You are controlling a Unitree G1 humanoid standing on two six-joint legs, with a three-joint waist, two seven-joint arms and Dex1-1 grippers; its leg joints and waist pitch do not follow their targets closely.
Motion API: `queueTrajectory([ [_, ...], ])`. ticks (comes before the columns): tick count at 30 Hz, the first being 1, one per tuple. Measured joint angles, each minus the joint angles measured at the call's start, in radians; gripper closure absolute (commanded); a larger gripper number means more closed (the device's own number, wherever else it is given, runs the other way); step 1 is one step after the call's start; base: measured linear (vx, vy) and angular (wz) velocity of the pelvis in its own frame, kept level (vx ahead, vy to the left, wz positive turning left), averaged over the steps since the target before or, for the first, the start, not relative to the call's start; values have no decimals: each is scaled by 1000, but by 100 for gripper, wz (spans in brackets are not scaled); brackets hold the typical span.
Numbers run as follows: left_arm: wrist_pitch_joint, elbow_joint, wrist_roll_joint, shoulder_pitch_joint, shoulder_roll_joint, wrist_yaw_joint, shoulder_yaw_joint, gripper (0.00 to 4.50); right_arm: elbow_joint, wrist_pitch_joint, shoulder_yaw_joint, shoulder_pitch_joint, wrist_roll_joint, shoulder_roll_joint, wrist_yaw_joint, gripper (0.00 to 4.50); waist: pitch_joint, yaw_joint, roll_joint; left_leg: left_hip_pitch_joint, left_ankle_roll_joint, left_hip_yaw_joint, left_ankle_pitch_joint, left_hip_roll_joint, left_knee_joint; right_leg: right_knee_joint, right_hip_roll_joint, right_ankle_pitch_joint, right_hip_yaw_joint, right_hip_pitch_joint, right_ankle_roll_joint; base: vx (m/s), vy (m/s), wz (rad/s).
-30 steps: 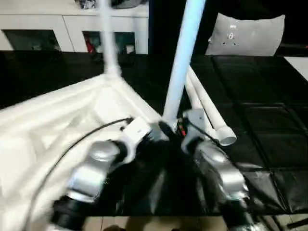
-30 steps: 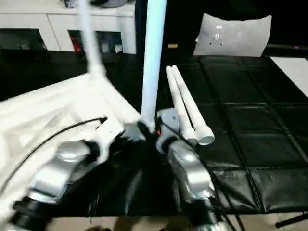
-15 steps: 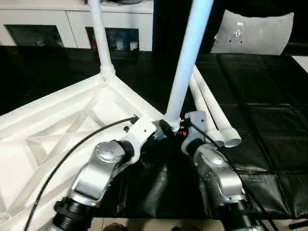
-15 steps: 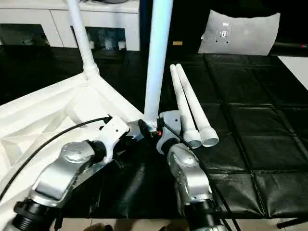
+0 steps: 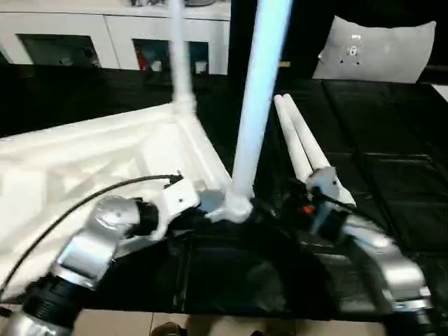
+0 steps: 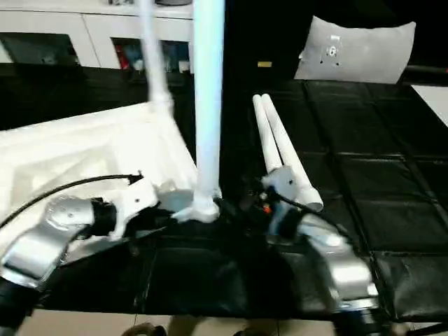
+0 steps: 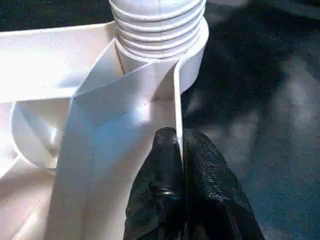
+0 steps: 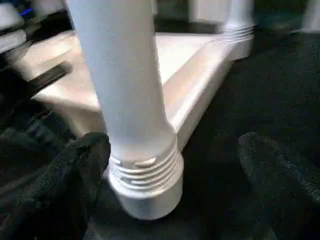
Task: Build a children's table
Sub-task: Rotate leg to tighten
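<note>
The children's table top (image 5: 84, 168) lies upside down on the left, ribbed underside up. Two white legs stand upright in its corner sockets: a far leg (image 5: 180, 63) and a near leg (image 5: 253, 105), whose threaded base (image 8: 145, 175) sits in the near socket (image 7: 160, 35). Two loose legs (image 5: 301, 143) lie side by side on the mat. My left gripper (image 7: 179, 145) is shut on the thin rim wall just beside the near socket. My right gripper (image 5: 283, 210) is open, its fingers (image 8: 280, 175) standing wide on either side of the near leg's base.
A black padded mat (image 5: 392, 140) covers the floor under everything. A white cabinet with glass doors (image 5: 105, 42) runs along the back. A grey cushion (image 5: 378, 49) leans at the back right. Bare floor shows along the near edge (image 5: 224, 325).
My right gripper has opened wide and drawn back to the right from the near leg's base. The leg stays upright in its socket. The left gripper keeps its hold; the camera has shifted.
</note>
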State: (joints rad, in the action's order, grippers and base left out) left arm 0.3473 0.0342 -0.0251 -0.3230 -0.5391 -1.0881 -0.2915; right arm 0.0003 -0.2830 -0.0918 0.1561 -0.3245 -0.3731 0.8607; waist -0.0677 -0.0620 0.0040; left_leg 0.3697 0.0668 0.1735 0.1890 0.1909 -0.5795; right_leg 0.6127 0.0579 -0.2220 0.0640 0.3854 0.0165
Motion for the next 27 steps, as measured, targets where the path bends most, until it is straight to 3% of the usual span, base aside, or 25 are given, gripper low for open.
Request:
queueTrajectory([
  [7, -96, 84, -25, -55, -54, -164, -43, 450, 6, -16, -83, 57, 5, -99, 191, 5, 0, -7, 0, 0, -1, 0, -1, 0, -2, 2, 0, 0, 0, 0, 0, 0, 0, 0],
  [14, -184, 149, -19, -109, -59, -262, -93, 450, 26, 0, -172, 85, 25, -115, 301, 5, 0, -26, 0, 0, -1, 0, 0, 0, -5, 3, 1, 0, 0, -1, 1, 0, 0, 0],
  [27, -264, 231, -16, -159, -52, -319, -120, 450, 99, 9, -195, 159, 36, -115, 363, 126, 0, -30, 0, -1, -1, 0, 0, 1, -7, 6, 1, 0, 1, -1, 1, 0, 0, 0],
])
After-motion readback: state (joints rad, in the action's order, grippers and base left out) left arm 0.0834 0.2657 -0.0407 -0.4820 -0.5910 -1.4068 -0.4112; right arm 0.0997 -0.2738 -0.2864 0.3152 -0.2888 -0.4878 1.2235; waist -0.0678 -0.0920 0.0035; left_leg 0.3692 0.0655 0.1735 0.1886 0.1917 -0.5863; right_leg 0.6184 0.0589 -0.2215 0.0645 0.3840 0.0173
